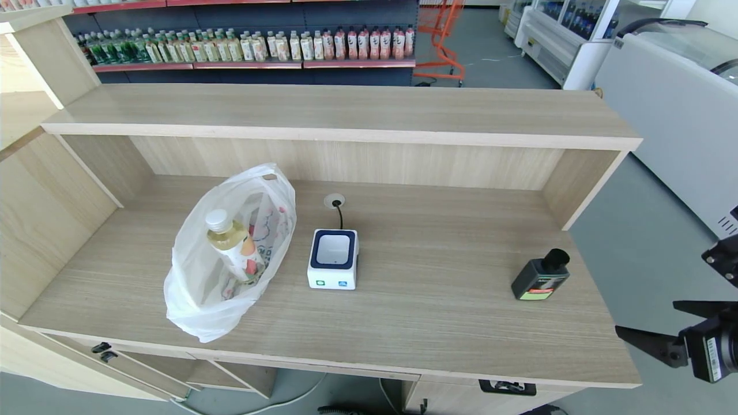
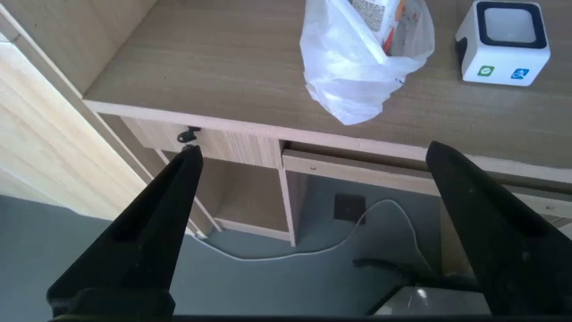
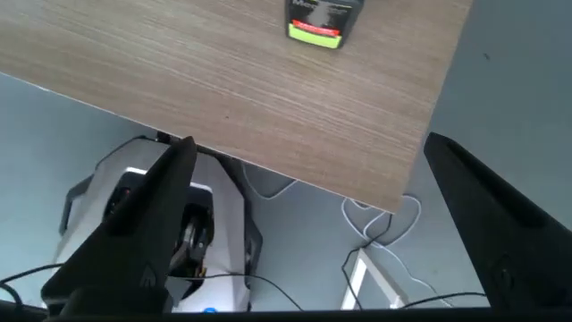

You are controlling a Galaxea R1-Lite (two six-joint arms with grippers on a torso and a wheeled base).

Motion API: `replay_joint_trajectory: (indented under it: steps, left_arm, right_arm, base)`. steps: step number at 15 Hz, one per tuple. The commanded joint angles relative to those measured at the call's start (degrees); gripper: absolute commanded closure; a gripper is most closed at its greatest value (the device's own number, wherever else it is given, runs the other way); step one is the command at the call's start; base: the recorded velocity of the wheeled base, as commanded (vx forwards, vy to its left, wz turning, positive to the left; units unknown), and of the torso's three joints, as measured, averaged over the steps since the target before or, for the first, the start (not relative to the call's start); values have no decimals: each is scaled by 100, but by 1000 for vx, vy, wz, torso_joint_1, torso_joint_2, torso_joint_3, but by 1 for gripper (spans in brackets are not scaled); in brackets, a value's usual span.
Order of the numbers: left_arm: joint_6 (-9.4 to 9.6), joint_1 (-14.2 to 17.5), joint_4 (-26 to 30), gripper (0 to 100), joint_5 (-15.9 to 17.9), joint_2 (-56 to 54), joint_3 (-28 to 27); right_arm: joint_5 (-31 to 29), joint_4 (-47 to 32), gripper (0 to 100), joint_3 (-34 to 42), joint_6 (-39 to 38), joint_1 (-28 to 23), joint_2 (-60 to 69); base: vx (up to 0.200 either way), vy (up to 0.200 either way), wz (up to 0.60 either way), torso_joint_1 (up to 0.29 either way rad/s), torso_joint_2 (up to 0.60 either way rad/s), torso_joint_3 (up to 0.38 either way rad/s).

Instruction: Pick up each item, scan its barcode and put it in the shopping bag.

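A white plastic shopping bag (image 1: 199,288) lies on the left of the wooden counter (image 1: 438,311) with a white-capped drink bottle (image 1: 233,245) inside it. A white barcode scanner (image 1: 333,258) with a dark-rimmed window sits mid-counter. A dark bottle (image 1: 541,276) with a black cap and a red-green label lies near the right end. My right gripper (image 1: 646,316) hangs open, off the counter's right front corner, a little short of that bottle (image 3: 322,18). My left gripper (image 2: 313,150) is open below the counter's front edge, facing the bag (image 2: 357,63) and the scanner (image 2: 505,40).
A raised shelf and a side wall enclose the counter at the back and left end. The scanner's cable runs to a grommet (image 1: 334,200) behind it. Drawers (image 2: 357,165) sit under the front edge. Bare wood stretches between the scanner and the dark bottle.
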State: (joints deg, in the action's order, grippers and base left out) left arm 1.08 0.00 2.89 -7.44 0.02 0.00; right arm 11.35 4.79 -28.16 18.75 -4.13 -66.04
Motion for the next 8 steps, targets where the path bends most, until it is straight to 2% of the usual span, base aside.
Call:
replay_joint_trajectory:
  steps: [1,2,5,6,8]
  left_arm:
    - [-3,0,1,0,-3,-2,0]
    - [-3,0,1,0,-3,-2,0]
    - [-3,0,1,0,-3,-2,0]
    - [-3,0,1,0,-3,-2,0]
    - [-3,0,1,0,-3,-2,0]
  right_arm:
    - [-1,-31,0,-102,867,-844,-392]
    - [-1,-31,0,-251,1280,-1125,-595]
    - [-36,-31,0,-471,2168,-1485,-1052]
    - [-45,-13,0,-620,2458,-1520,-1438]
    - [-19,13,0,-867,2528,-1353,-1895]
  base:
    - [0,0,0,0,0,0]
    - [0,0,0,0,0,0]
    - [0,0,0,0,0,0]
    - [0,0,0,0,0,0]
    - [0,0,0,0,0,0]
